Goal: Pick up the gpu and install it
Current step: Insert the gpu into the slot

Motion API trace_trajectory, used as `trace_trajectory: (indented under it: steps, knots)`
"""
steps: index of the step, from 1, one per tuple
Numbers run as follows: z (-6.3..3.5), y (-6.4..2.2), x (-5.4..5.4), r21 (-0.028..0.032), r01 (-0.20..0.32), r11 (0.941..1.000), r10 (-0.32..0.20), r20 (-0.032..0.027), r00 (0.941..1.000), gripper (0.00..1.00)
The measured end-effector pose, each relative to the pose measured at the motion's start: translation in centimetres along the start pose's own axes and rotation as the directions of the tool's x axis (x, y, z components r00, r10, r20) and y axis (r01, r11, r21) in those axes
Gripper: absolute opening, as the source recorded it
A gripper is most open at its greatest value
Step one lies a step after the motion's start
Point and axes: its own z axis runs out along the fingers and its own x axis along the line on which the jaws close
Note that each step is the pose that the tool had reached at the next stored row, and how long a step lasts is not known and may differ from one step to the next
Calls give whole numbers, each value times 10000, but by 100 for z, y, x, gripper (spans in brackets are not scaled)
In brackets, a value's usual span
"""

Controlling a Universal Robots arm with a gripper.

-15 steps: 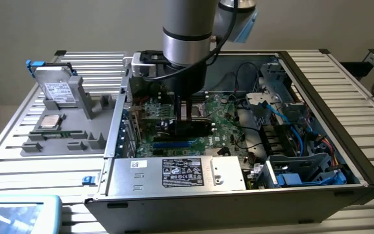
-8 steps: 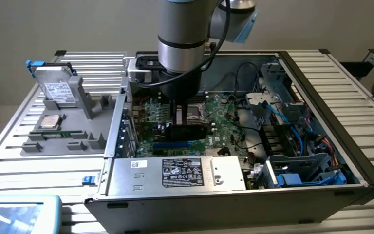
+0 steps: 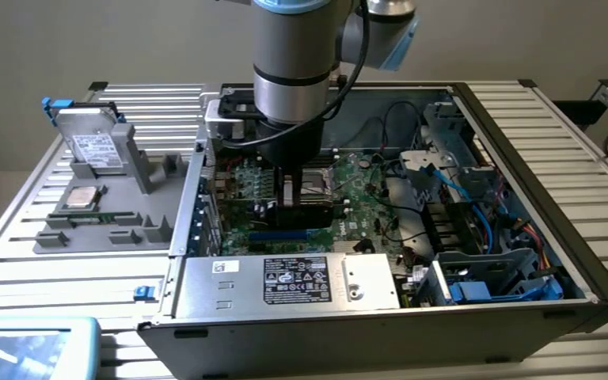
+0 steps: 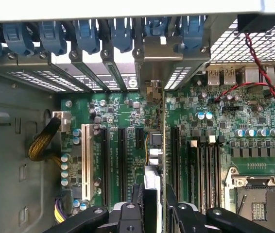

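Observation:
The gpu [image 4: 156,145] stands edge-on over the green motherboard [image 4: 128,116], between the black expansion slots [image 4: 121,160]. Its silver end bracket [image 4: 152,63] reaches up to the case's rear slot openings under the blue latches [image 4: 86,34]. My gripper [image 4: 154,213] is shut on the card, with one black finger [image 4: 130,213] on each side of it. In the exterior view the gripper [image 3: 304,194] reaches straight down into the open computer case [image 3: 515,142], and the gpu's black cooler block [image 3: 309,215] sits low against the motherboard [image 3: 362,190]. Whether the card's edge sits fully in a slot is hidden.
A power supply [image 3: 294,281] lies along the case's near side, with blue cables [image 3: 462,190] and a drive cage [image 3: 494,277] toward the exterior view's right. A grey fixture [image 3: 104,222] at the exterior view's left holds a silver hard drive [image 3: 93,146]. Yellow cables [image 4: 42,143], a red wire [image 4: 259,63] and the CPU socket [image 4: 259,204] flank the card.

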Motion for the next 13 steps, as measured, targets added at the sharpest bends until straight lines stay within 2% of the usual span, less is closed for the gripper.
trace_trajectory:
  steps: [13]
  knots:
    - [6,3,0,-1,-1,10000,1,9,10000,28]
